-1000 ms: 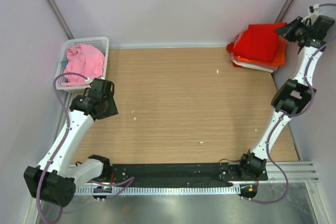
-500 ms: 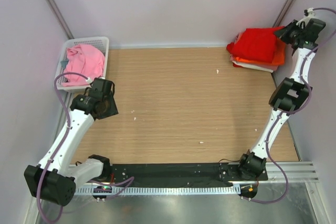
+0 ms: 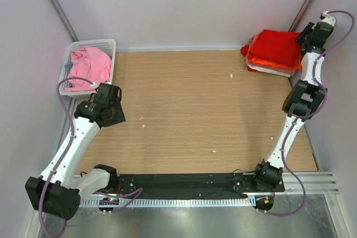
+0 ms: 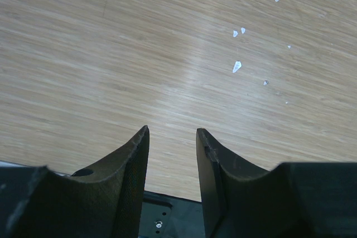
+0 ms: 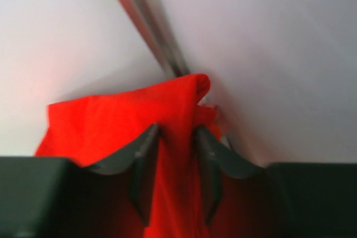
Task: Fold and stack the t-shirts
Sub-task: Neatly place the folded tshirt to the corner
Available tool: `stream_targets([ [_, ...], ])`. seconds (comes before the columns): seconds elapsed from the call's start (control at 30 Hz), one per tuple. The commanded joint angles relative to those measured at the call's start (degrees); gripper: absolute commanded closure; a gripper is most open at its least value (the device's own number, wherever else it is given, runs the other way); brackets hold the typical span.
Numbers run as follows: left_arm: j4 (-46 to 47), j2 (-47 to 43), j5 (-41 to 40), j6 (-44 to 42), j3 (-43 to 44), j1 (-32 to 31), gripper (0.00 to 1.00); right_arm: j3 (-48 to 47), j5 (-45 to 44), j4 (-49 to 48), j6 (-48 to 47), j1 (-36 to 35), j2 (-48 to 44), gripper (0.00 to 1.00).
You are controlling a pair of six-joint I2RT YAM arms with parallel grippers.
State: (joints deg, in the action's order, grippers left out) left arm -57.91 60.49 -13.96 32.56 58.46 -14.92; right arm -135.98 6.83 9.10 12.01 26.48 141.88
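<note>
top view down on whole table (image 3: 195,110), left wrist close over its wood, right wrist close on red t-shirt (image 5: 111,121)

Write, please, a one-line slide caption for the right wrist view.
Right gripper straddling a raised fold of the red t-shirt, pale wall and metal post behind.

The right wrist view is smeared with blur, so I can't tell whether the right gripper (image 5: 175,129) pinches the bright red cloth t-shirt (image 5: 111,121) or merely straddles its fold. At the far right corner of the wooden table (image 3: 195,104), the orange cloth t-shirt (image 3: 266,61) and the white cloth t-shirt (image 3: 271,71) show only thin edges beneath the red one.
</note>
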Motion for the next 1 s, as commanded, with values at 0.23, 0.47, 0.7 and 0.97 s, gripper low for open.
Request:
stream_targets([
  [0.23, 0.87, -3.53, 0.07, -0.21, -0.18, 0.33, 0.59, 2.74, -33.63, 6.18, 7.15, 8.59, -5.21, 0.25],
  [0.47, 1.22, -5.38, 0.24, -0.30, -0.36, 0.77, 0.59, 4.85, -35.83, 9.43, 10.31, 8.50, -18.65, 0.07],
  [0.7, 1.48, -5.82, 1.21, -0.56, -0.45, 2.69, 0.59, 11.95, -27.59, 8.65, 14.52, 8.41, -28.67, 0.00],
  [0.97, 1.48, -6.17, 1.12, -0.48, -0.36, 3.49, 0.59, 22.35, 8.20, -6.55, 26.20, 5.52, -30.11, 0.32],
])
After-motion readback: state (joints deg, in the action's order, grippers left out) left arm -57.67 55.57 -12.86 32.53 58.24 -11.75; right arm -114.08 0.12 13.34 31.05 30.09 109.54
